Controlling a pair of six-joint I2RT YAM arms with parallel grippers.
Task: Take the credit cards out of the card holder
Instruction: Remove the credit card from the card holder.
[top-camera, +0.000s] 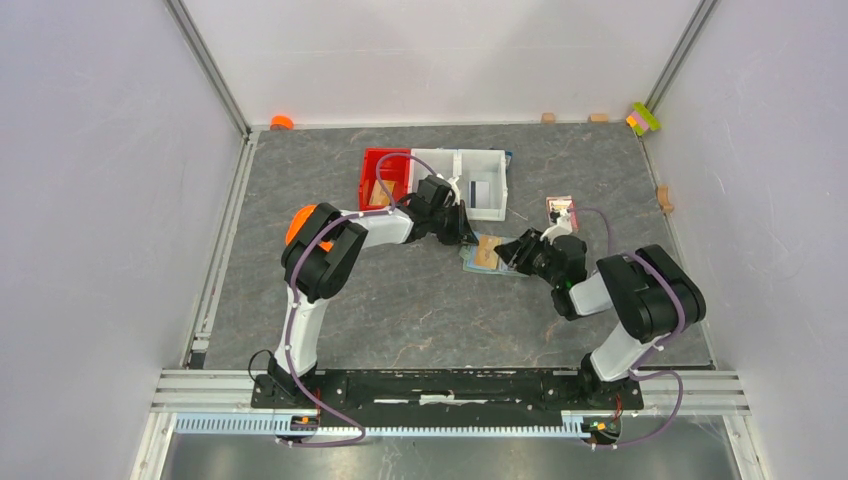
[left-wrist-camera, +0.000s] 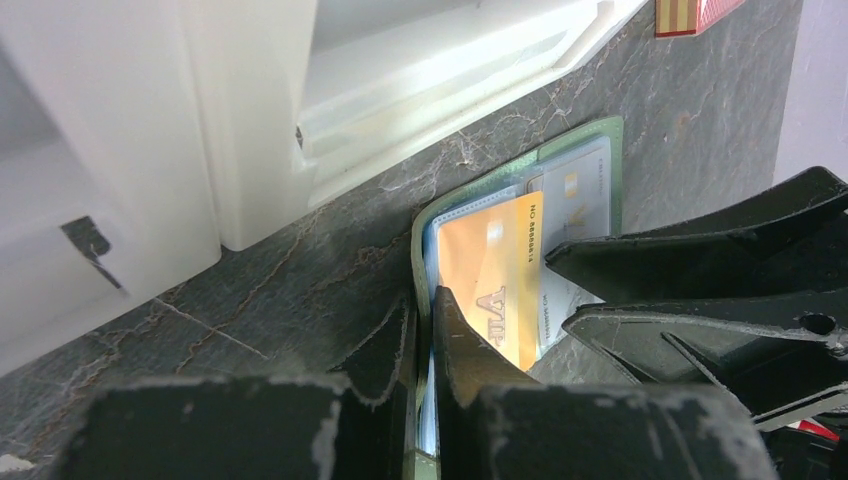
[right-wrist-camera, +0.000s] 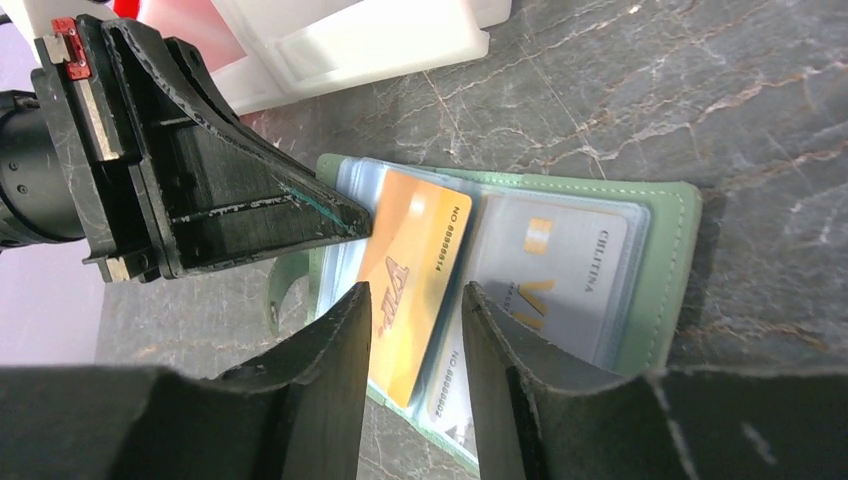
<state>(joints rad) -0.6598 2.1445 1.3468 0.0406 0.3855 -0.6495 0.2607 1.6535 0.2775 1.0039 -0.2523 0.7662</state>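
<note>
Left fingers (left-wrist-camera: 427, 325) are narrow, pinched on the rim of the card holder (right-wrist-camera: 672, 250), pinning it open on the table (right-wrist-camera: 700, 90). Right fingers (right-wrist-camera: 415, 300) are part open and hold nothing, hovering over the orange card (right-wrist-camera: 410, 255), which lies skewed across the fold under both tips and looks partly out of its pocket. Grey card (right-wrist-camera: 565, 255) is just outside the right fingers, in its sleeve.

Risks:
- Right tips close on card plus pocket film, and the whole holder drags.
- Card lies flat, so the tips may skid with no edge to bite.
- Left pinch is rim-only, so a hard pull could slip it.
- The two sets of fingers are very near, so a swing means contact.

White bin (left-wrist-camera: 250, 130) is just past the left fingers, crowding them. Red bin (top-camera: 368, 165) is beside it. Pink square (top-camera: 560, 210) is behind the right fingers, not in the way.
</note>
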